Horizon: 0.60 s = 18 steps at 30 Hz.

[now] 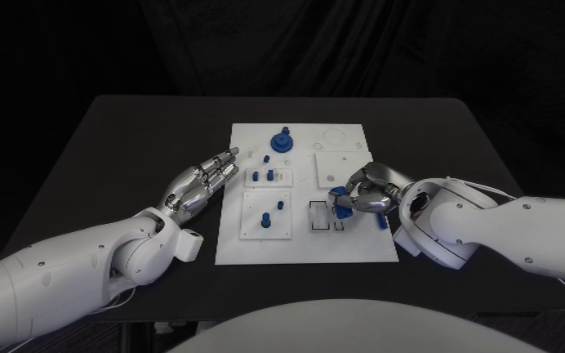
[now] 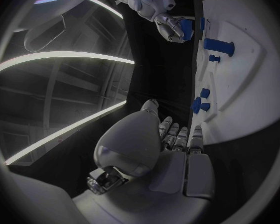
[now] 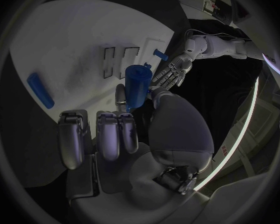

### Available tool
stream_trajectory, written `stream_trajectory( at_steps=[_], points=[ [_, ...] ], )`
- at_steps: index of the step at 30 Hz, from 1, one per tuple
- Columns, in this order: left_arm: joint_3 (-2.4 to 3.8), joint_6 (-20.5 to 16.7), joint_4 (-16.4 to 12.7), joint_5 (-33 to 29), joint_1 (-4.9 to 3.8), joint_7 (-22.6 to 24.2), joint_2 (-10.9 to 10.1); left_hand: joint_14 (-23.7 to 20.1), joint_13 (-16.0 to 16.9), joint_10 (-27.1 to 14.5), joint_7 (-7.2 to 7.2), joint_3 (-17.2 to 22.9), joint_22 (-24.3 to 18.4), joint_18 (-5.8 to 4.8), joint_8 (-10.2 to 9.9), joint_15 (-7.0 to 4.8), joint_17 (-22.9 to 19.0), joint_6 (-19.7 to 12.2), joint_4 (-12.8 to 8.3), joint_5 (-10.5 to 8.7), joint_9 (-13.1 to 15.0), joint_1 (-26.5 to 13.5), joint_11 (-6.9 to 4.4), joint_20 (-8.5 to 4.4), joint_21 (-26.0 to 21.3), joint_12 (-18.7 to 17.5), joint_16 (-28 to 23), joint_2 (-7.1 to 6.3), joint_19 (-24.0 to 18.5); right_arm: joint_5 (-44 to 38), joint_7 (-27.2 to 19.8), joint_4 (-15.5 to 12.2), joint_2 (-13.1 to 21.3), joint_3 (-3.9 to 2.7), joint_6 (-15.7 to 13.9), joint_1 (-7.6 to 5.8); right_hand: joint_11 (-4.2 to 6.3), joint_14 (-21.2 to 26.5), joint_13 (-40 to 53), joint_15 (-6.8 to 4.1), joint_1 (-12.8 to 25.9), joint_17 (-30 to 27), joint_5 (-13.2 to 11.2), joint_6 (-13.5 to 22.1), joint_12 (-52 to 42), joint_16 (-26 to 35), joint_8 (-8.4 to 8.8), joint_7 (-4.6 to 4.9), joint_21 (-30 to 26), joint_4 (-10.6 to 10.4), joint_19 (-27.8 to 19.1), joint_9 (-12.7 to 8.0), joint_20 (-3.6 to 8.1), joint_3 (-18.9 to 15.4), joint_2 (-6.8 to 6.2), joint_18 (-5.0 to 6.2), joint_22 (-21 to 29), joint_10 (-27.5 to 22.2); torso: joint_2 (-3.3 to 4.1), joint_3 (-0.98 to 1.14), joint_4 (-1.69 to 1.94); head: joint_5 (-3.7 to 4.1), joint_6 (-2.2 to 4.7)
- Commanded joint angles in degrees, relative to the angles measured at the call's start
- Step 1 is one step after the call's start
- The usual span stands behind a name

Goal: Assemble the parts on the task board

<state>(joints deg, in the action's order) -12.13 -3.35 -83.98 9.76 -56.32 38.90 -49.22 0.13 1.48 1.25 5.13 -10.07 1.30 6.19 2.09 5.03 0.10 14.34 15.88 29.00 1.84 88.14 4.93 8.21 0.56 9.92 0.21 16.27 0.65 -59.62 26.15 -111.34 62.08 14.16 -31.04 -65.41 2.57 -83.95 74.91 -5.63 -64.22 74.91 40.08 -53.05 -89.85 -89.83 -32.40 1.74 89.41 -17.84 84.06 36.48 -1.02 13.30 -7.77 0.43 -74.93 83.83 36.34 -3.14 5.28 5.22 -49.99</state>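
White and flat, the board [image 1: 309, 243] is lying in the middle of the head frame on the black tabletop [image 1: 130, 136], carrying several raised square plates and small blue parts. A blue knob [image 1: 282, 140] with a round base is standing near the board's upper edge. Below it, small blue pegs [image 1: 269, 176] are sitting on a square plate, and another blue peg [image 1: 267, 221] is standing on the plate at the lower left of the board. Two narrow rectangular slots [image 1: 319, 216] are showing just left of the right hand.

At centre right of the head frame, the right hand [image 1: 365, 196] is hovering over the board's right side, its fingers [image 3: 109, 134] holding a blue cylinder [image 3: 137, 87] on its side between thumb and fingertips; the right wrist picture is showing it as a smooth, short, round-topped tube. A long blue bar [image 3: 40, 90] is lying flat on the board, well apart from the cylinder.

At centre left of the head frame, the left hand [image 1: 202, 180] is resting beside the board's left edge, fingers [image 2: 179, 137] stretched out straight, close together and holding nothing.
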Motion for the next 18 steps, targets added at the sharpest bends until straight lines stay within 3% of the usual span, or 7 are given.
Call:
stream_trajectory(
  at_steps=[1,10,18],
  points=[
    [0.05,0.50,-0.16,-0.19,0.09,4.23,0.17,-0.13,-0.01,-0.26,0.36,0.15,-0.02,0.95,0.11,0.47,-0.10,0.12,0.13,-0.34,0.10,0.39,0.10,0.40,-0.05,0.02,-0.21,0.00,-0.01,3.82,-1.71,0.51,-0.75,0.00,-1.40,0.01,0.22,-6.05,15.09,-0.16,-0.27,15.09,-0.70,-0.18,-0.15,-0.17,-2.67,-0.86,-0.46,1.66,5.30,6.11,0.36,1.98,0.80,-0.09,-14.62,6.17,0.02,-0.01,-0.01,-0.07,-0.01],
    [0.05,0.67,-0.06,-0.20,0.09,4.12,0.46,-0.13,-0.01,-0.27,0.37,0.15,-0.02,0.96,0.11,0.48,-0.10,0.11,0.23,-0.41,0.10,0.32,0.11,0.42,-0.05,0.01,-0.21,0.01,0.00,4.11,-1.07,2.17,-2.77,0.01,-0.50,0.58,-0.05,-6.05,15.09,0.05,0.26,15.09,-3.23,0.57,-0.15,-0.17,-2.27,-0.54,-0.91,1.40,5.02,6.63,0.19,1.88,1.06,0.04,-14.44,6.17,0.03,-0.02,-0.01,-0.07,-0.01],
    [0.05,0.92,0.10,-0.20,0.10,4.00,0.63,-0.13,-0.01,-0.30,0.49,0.14,-0.01,0.99,0.13,0.50,-0.10,0.26,0.56,-0.84,0.12,0.03,0.11,0.49,-0.04,0.02,-0.21,0.04,0.01,4.15,0.27,3.18,-3.86,0.01,1.31,1.17,-0.55,-6.05,15.09,0.47,1.98,15.09,-7.83,1.30,-0.15,-0.17,-1.12,0.01,-1.13,1.27,4.89,6.74,-0.18,1.24,1.73,0.11,-14.35,6.17,0.03,-0.03,-0.01,-0.32,-0.01]
  ],
)
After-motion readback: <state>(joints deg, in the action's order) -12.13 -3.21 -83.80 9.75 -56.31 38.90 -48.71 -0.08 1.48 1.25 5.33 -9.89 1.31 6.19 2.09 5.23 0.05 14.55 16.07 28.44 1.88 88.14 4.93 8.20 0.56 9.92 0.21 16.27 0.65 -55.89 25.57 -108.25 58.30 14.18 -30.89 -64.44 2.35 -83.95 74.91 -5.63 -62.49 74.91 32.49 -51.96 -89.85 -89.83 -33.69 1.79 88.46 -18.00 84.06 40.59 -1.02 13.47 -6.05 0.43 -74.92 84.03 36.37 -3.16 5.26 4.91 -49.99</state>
